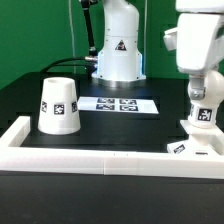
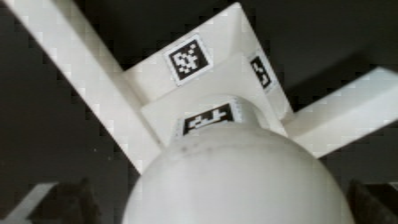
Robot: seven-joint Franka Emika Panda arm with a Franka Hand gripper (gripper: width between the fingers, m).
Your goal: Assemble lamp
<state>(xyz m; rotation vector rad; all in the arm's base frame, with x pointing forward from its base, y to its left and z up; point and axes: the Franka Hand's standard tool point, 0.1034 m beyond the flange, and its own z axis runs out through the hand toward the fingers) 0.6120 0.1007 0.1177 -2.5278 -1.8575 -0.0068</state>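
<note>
The white rounded lamp bulb point(image 2: 231, 178) stands on the white tagged lamp base point(image 2: 222, 85), which is tucked into the white wall's point(image 1: 100, 155) corner. The gripper point(image 1: 203, 103) is down there too, and the jaws are open wide. Go in tilted and it probably cross-threads, or shoves the base.

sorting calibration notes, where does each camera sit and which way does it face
Exterior view: off the arm, facing the robot's base across the black table; that base and the gripper, at the exterior view's right, show.
Wrist view: on the wrist, looking down past a rounded white part at the lamp base.
Shared: the tagged lamp base and the white wall.
</note>
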